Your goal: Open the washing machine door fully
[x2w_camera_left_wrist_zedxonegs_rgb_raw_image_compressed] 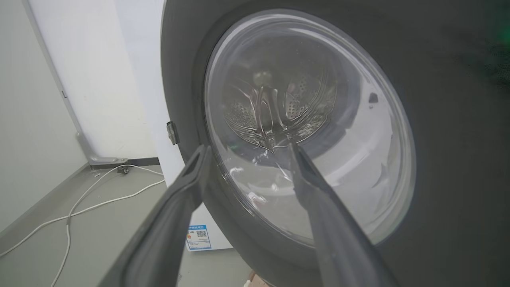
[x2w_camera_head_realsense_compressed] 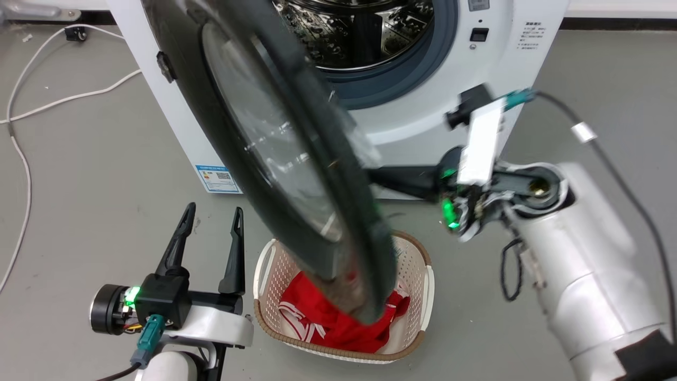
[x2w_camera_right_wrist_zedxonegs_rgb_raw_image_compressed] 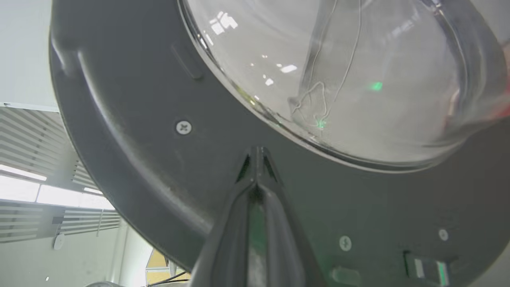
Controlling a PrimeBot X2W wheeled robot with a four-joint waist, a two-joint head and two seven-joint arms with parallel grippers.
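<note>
The washing machine door, a big black disc with a clear glass window, stands partly swung out from the white washing machine, its edge toward me. My right gripper reaches in from the right behind the door. In the right wrist view the right gripper is shut, its tips against the door's dark inner frame just below the glass bowl. My left gripper stands open at the lower left, apart from the door. In the left wrist view the left gripper faces the door's outer window.
The steel drum is exposed behind the door. A white laundry basket with a red cloth sits on the floor under the door's lower edge. White cables trail over the grey floor at the left.
</note>
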